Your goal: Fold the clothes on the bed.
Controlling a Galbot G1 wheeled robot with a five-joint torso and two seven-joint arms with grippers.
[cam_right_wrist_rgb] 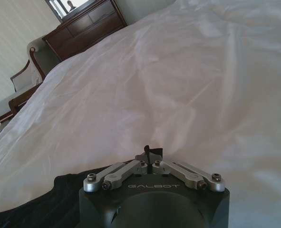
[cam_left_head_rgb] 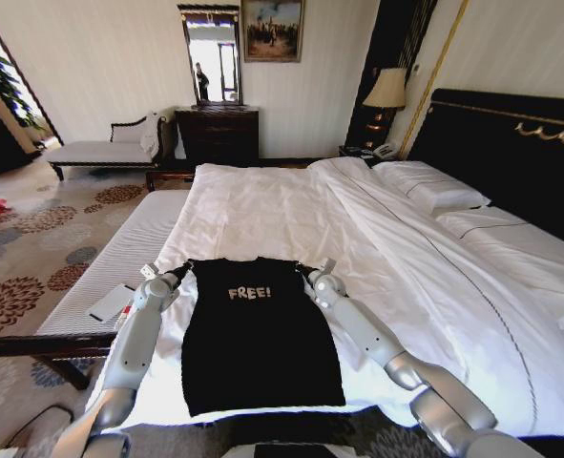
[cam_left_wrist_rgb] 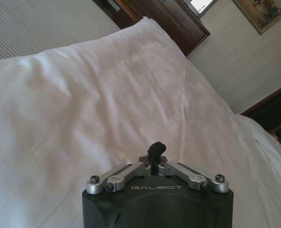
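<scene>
Left gripper [cam_left_head_rgb: 184,268] sitting at the near-left shoulder corner of the black short-sleeved cotton T-shirt with white "FREE!" lettering [cam_left_head_rgb: 259,343], fingers pressed together and pinching a small nub of black cloth, seen in the left wrist view [cam_left_wrist_rgb: 156,150]. Right gripper [cam_left_head_rgb: 305,272] mirroring it at the opposite shoulder corner, fingers closed too, nipping a sliver of dark fabric [cam_right_wrist_rgb: 150,151]; more of the shirt showing as a dark fold beside the wrist housing [cam_right_wrist_rgb: 59,199].

Lying flat and face up on the white duvet [cam_left_head_rgb: 262,205] of the very large bed with white bedding and tall black gold-trimmed headboard [cam_left_head_rgb: 511,134], collar end away from the robot, hem near the side edge closest to it, sleeves appearing tucked in or hidden so the outline reads as a narrow rectangle. Well apart from the white pillows [cam_left_head_rgb: 434,186].

Handling, as a guess: light, soft, limp cotton, no stiffness, sagging between two held points, clinging a little to the duvet, not slippery, not fragile. Best held at paired corners, shoulders or hem, pinching the shirt layers only; risking grabbing duvet along with it, or a corner slipping out of such a shallow pinch.
</scene>
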